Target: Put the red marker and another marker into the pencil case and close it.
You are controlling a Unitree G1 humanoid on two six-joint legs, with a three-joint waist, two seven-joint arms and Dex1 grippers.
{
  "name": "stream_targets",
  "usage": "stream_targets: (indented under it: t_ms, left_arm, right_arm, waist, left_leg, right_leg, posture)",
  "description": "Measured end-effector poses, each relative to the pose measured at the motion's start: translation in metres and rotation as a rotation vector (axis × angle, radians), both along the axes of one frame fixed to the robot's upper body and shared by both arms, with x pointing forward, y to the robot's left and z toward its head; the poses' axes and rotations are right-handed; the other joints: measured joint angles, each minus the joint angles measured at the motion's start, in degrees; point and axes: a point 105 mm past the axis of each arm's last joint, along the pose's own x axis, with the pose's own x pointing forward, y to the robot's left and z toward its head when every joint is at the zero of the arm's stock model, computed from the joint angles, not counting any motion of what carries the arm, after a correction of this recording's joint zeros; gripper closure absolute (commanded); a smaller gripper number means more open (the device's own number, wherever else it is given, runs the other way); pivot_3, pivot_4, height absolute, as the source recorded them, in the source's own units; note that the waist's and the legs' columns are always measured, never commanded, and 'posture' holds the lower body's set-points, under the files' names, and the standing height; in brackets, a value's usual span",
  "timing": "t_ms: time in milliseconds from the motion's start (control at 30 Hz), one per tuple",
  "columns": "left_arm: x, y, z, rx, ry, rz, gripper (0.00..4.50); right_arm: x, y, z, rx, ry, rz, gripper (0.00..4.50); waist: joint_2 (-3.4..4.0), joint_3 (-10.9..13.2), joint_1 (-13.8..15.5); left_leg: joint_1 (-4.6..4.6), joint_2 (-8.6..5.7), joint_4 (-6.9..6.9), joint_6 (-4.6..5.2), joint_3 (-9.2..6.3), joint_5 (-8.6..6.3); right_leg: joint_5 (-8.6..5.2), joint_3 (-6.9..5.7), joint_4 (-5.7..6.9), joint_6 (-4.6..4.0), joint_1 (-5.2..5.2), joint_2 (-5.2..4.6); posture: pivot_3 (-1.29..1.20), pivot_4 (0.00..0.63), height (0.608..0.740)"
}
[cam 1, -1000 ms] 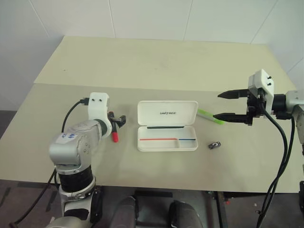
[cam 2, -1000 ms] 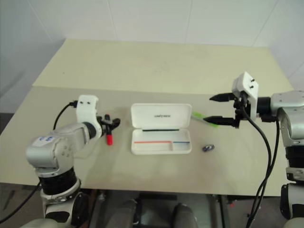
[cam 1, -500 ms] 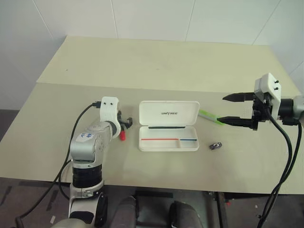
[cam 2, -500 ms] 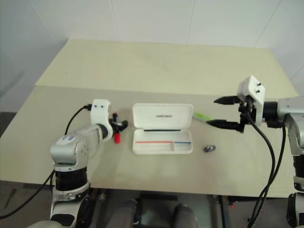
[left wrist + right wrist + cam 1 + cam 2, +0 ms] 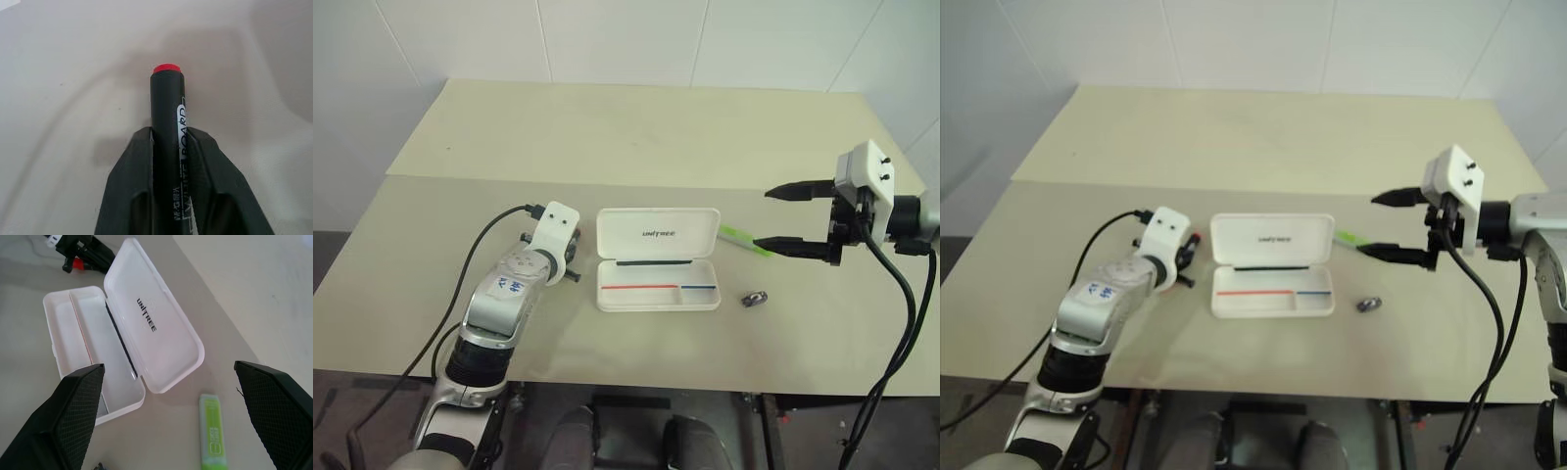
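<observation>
Since the frames a second ago, the left hand (image 5: 168, 147) has gone from open around the red marker (image 5: 167, 142) to closed on it, and the wrist has rolled, so the white wrist block now tilts toward the case. The marker, earlier seen lying free with its red end toward the lower edge of the frame, is now mostly hidden behind the hand in the head views. The right hand (image 5: 795, 217) sits a little higher in the frame than before; its fingers are unchanged.

Left hand: left of centre in the left eye view, just beside the left end of the pencil case (image 5: 658, 258). In the left wrist view both black fingers (image 5: 215, 191) press against the marker's black barrel, one on each side. The barrel runs along the fingers and sticks out past their tips, red end farthest from the wrist. White "BOARD" lettering shows on the barrel.

Right hand: right side of the frame, raised above the desk (image 5: 607, 137), fingers spread wide, nothing between them. The green marker (image 5: 745, 241) lies on the desk, just off the right end of the case lid, near the lower fingertip in the head view. In the right wrist view it lies between the two spread fingers, apart from both.

Pencil case: centre of frame, open, lid tilted back with lettering visible, tray holding no markers. A small dark grey piece (image 5: 756, 299) lies on the desk to the lower right of the case.
</observation>
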Motion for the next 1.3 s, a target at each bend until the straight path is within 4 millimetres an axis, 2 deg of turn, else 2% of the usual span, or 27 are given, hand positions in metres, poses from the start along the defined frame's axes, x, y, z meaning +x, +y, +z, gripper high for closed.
stream_targets:
  t_ms: [233,267,333,367,433,567,633,700,800,867,933,1033,1167,1300]
  left_arm:
    - [-0.004,0.015,0.001,0.023,-0.007,0.001,3.9]
    - [-0.004,0.024,0.003,0.031,-0.011,0.017,3.9]
    - [-0.004,0.06,0.01,0.057,-0.01,0.097,3.9]
    - [-0.004,0.078,0.016,0.066,-0.017,0.134,3.9]
    - [-0.007,0.101,0.036,0.08,-0.058,0.141,3.9]
    - [-0.018,0.109,0.072,0.103,-0.111,-0.007,3.9]
    - [-0.035,0.093,0.084,0.079,-0.102,-0.201,3.9]
    - [-0.061,0.058,0.092,0.074,-0.083,-0.473,3.9]
    - [-0.101,0.009,0.09,0.072,-0.044,-0.828,3.9]
    - [-0.114,-0.011,0.083,0.064,-0.008,-0.962,3.9]
    - [-0.115,-0.029,0.076,0.063,0.001,-1.038,3.9]
    - [-0.104,-0.047,0.068,0.122,-0.014,-1.077,3.9]
    - [-0.074,-0.07,0.051,0.244,-0.06,-1.079,3.9]
    - [-0.059,-0.091,0.037,0.314,-0.092,-1.104,3.9]
  right_arm:
    - [0.001,0.0,0.001,0.001,-0.002,-0.001,0.0]
    - [0.001,0.0,0.002,0.0,-0.005,0.0,0.0]
    - [0.002,0.0,0.003,0.002,-0.011,0.001,0.0]
    - [0.002,-0.001,0.004,0.003,-0.011,0.001,0.0]
    - [0.002,-0.002,0.003,0.005,0.0,0.006,0.0]
    - [0.0,0.001,0.001,-0.006,0.012,0.039,0.0]
    - [0.0,0.001,0.002,-0.008,0.01,0.047,0.0]
    - [0.001,0.001,0.001,-0.007,0.013,0.049,0.0]
    - [0.001,0.001,0.0,-0.008,0.017,0.05,0.0]
    - [0.001,0.001,0.0,-0.006,0.018,0.049,0.0]
    - [0.001,0.003,-0.002,-0.003,0.021,0.053,0.0]
    - [0.001,0.003,-0.003,-0.003,0.024,0.052,0.0]
    - [-0.001,-0.001,-0.005,0.0,0.023,0.034,0.0]
    - [-0.003,-0.001,-0.007,0.003,0.024,0.024,0.0]
  waist:
    - [0.0,0.0,-0.89]
    - [0.0,0.0,-1.23]
    - [-0.03,0.02,-1.82]
    - [-0.06,0.04,-1.92]
    - [-0.09,0.06,-1.59]
    - [-0.13,0.1,-0.67]
    - [-0.18,0.13,-0.35]
    - [-0.17,0.14,-0.09]
    - [-0.15,0.15,-0.09]
    - [-0.13,0.14,-0.19]
    - [-0.12,0.13,-0.16]
    - [-0.11,0.13,-0.14]
    - [-0.12,0.14,0.02]
    - [-0.13,0.14,0.0]
  left_leg:
    - [0.02,0.12,-0.05,-0.03,0.1,-0.04]
    - [0.02,0.19,-0.06,-0.05,0.11,-0.05]
    - [0.01,0.44,-0.07,-0.16,0.2,-0.09]
    - [-0.02,0.59,-0.09,-0.21,0.27,-0.11]
    - [-0.08,0.65,-0.16,-0.23,0.29,-0.11]
    - [-0.15,0.63,-0.1,-0.18,0.44,-0.21]
    - [-0.19,0.69,-0.05,-0.19,0.54,-0.3]
    - [-0.19,0.77,0.0,-0.21,0.63,-0.35]
    - [-0.15,0.75,0.01,-0.21,0.74,-0.36]
    - [-0.09,0.78,0.01,-0.21,0.79,-0.36]
    - [-0.11,0.81,0.07,-0.21,0.83,-0.36]
    - [-0.14,0.8,0.09,-0.13,0.98,-0.41]
    - [-0.23,0.79,0.18,-0.07,1.08,-0.44]
    - [-0.26,0.8,0.22,-0.07,1.11,-0.44]
  right_leg:
    - [0.0,0.12,-0.01,-0.02,-0.06,0.16]
    - [0.0,0.15,-0.01,-0.04,-0.09,0.24]
    - [0.03,0.23,0.0,-0.17,-0.2,0.51]
    - [0.04,0.25,0.04,-0.22,-0.28,0.62]
    - [0.04,0.24,0.05,-0.24,-0.36,0.66]
    - [0.05,0.35,0.0,-0.25,-0.39,0.61]
    - [0.05,0.46,-0.01,-0.25,-0.48,0.62]
    - [0.05,0.55,-0.2,-0.26,-0.52,0.62]
    - [0.07,0.65,-0.18,-0.28,-0.53,0.7]
    - [0.07,0.73,-0.1,-0.29,-0.56,0.77]
    - [0.07,0.79,0.01,-0.3,-0.64,0.82]
    - [0.07,0.91,0.02,-0.3,-0.71,0.82]
    - [0.08,0.96,0.1,-0.27,-0.81,0.81]
    - [0.08,0.98,0.1,-0.28,-0.88,0.81]
  posture:
    - [0.0,0.15,0.74]
    - [0.0,0.15,0.74]
    - [0.0,0.15,0.74]
    - [0.0,0.15,0.74]
    - [0.0,0.15,0.74]
    - [0.0,0.15,0.74]
    - [0.0,0.15,0.74]
    - [0.0,0.15,0.74]
    - [0.0,0.15,0.74]
    - [0.0,0.15,0.74]
    - [0.0,0.15,0.74]
    - [0.0,0.15,0.74]
    - [0.0,0.15,0.74]
    - [0.0,0.15,0.74]
